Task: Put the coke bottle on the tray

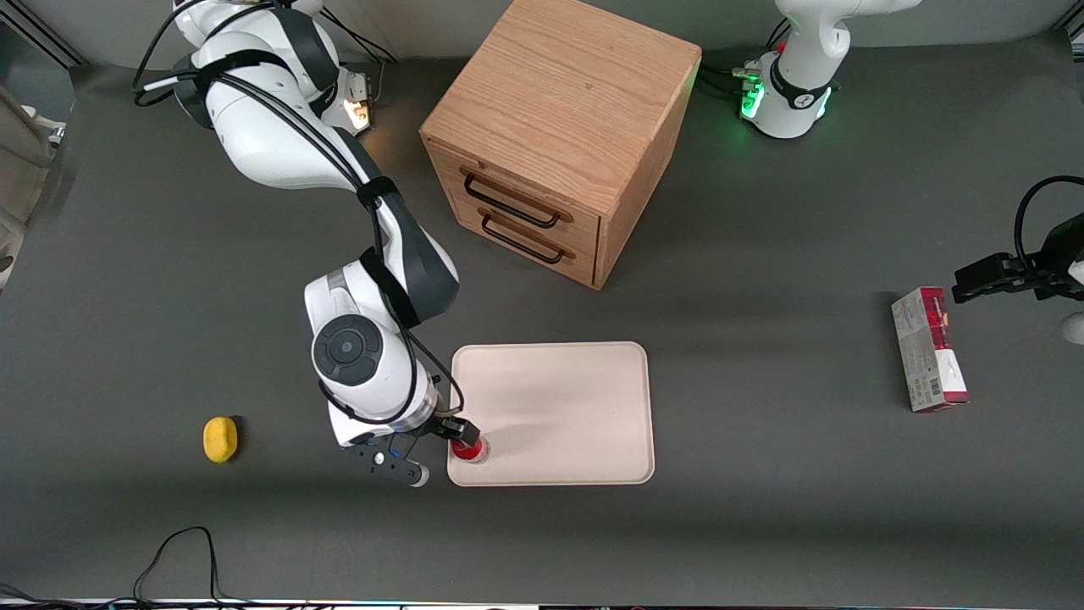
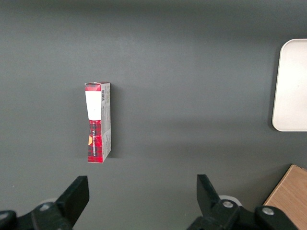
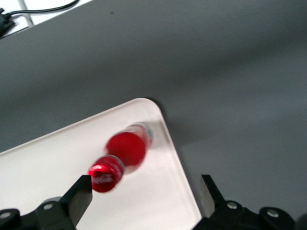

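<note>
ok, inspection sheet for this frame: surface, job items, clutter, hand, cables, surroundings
Surface: dark grey table, no spills seen.
Job's things: coke bottle upright on tray, in the corner nearest the working arm and front camera.
Clutter: yellow lemon-like object toward the working arm's end; red-and-grey carton toward the parked arm's end.
Hand: right hand open, above the bottle, not touching it.
Cables: black cable at the table edge nearest the front camera.
Surroundings: wooden two-drawer cabinet, drawers shut.
</note>
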Available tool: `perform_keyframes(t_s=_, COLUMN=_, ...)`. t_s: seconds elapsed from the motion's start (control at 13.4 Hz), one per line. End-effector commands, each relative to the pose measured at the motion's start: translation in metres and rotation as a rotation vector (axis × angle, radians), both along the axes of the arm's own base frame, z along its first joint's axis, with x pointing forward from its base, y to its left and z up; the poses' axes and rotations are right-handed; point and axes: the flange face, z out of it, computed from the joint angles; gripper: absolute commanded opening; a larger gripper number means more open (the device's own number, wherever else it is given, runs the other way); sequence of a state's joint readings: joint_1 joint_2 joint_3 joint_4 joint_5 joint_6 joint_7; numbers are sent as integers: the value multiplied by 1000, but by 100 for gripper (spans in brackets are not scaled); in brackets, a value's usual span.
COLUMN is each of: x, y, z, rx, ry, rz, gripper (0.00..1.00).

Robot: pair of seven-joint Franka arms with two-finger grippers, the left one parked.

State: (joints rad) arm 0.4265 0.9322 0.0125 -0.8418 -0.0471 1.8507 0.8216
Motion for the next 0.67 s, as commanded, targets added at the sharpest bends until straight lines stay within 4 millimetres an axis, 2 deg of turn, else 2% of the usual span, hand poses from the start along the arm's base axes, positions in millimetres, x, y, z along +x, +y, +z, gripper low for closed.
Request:
perform_keyframes(t_s=0.0, x=-11, y=-42, z=56, rx=-45, ry=71, rz=85, gripper=100)
perform_keyframes(t_s=0.22, x=-37, y=-127, z=105, rx=-26, ry=145, rz=188, gripper=100)
perform_keyframes(t_s=0.45, x=-85, y=-215, z=140, rx=-8, ry=170, rz=328, gripper=100)
perform_keyframes(t_s=0.6, x=-125, y=-262, z=160, rx=3, ry=152, rz=385, gripper=100)
